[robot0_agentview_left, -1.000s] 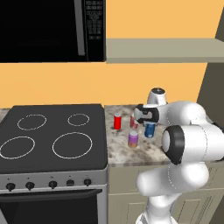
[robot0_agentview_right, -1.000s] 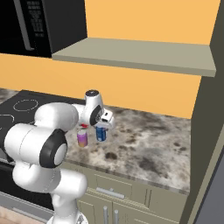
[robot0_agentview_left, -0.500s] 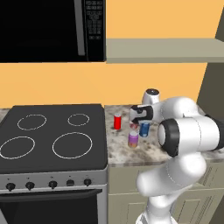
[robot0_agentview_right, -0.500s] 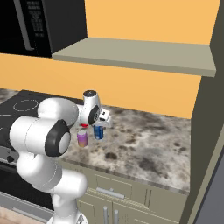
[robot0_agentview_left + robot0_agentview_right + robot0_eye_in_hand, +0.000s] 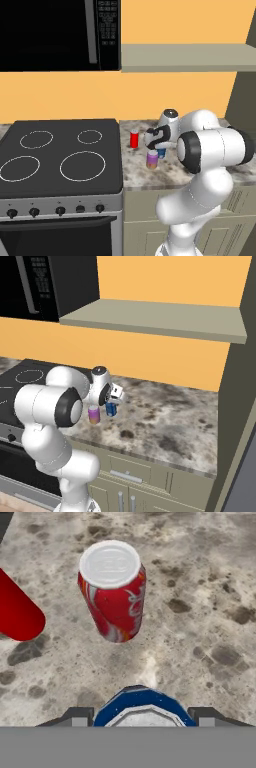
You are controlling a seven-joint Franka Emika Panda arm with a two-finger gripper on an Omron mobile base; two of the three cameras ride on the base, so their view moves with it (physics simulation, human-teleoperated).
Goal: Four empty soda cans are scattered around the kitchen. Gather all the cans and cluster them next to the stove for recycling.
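Observation:
My gripper is shut on the blue soda can, whose rim sits between the two fingertips. In the left base view the gripper hangs over the counter right of the stove, with the blue can under it. The purple can stands just left of it, seen again in the right base view beside the blue can. A red can stands upright ahead of the hand. Another red can is cut off by the left edge. One red can stands close to the cooktop.
The stone counter runs on to the right up to a tall dark cabinet side. A shelf hangs above the counter, and the black microwave sits over the stove. The orange wall closes the back.
The gripper has moved a little to the left, toward the stove, carrying the blue can with it. The purple and red cans have stayed put.

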